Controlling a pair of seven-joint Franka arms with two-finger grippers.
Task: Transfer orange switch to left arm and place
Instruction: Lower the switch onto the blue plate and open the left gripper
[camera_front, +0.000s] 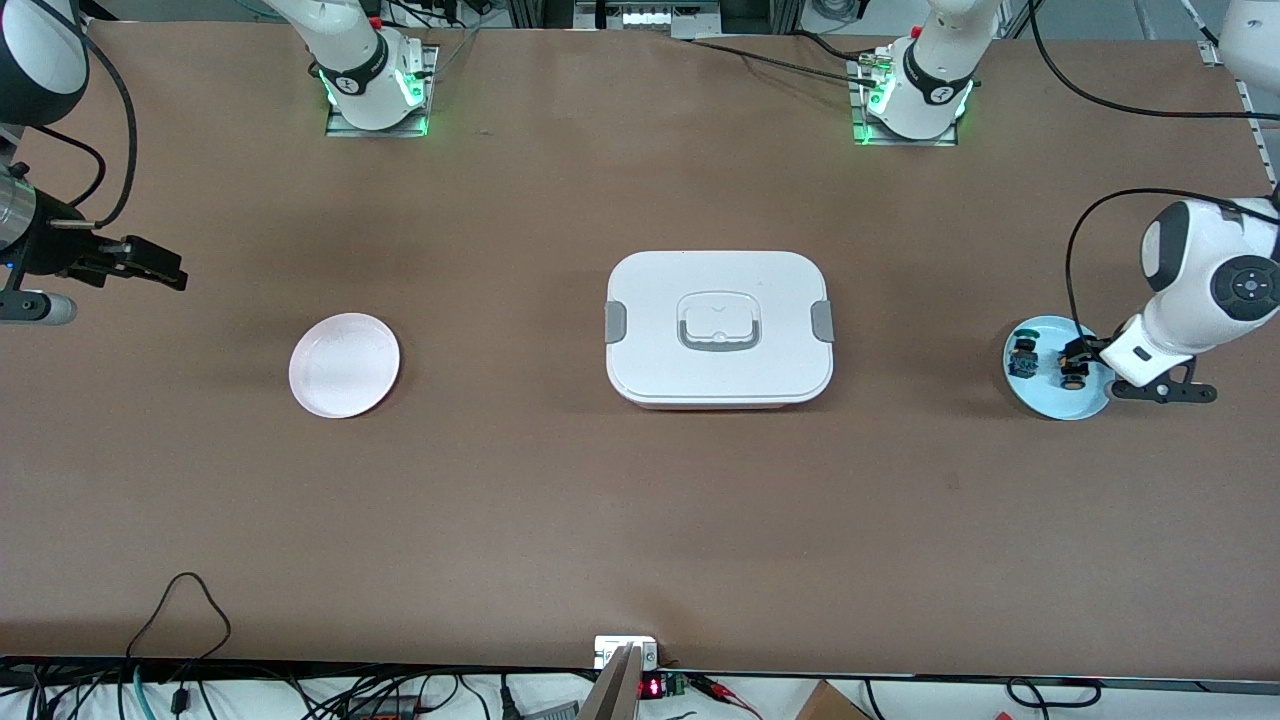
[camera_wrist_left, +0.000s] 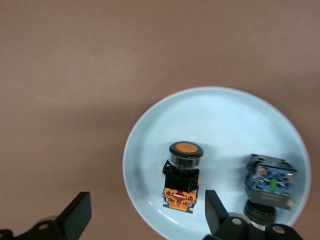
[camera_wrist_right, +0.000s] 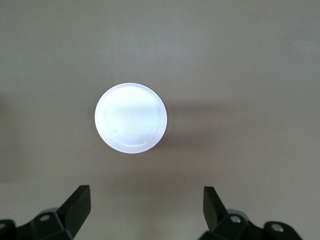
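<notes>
The left gripper (camera_wrist_left: 142, 217), fingers spread and empty, hovered over the pale blue round plate (camera_wrist_left: 220, 112); the small orange-bodied, orange-capped switch (camera_wrist_left: 182, 175) lay between its fingertips.

We saw the left gripper (camera_wrist_left: 142, 217) cut off by the left wrist view's edge, the blue switch's (camera_wrist_left: 269, 186) cap partly hidden by one finger (camera_wrist_left: 216, 212), and the right gripper (camera_front: 150, 262) only partly in the front view.
</notes>
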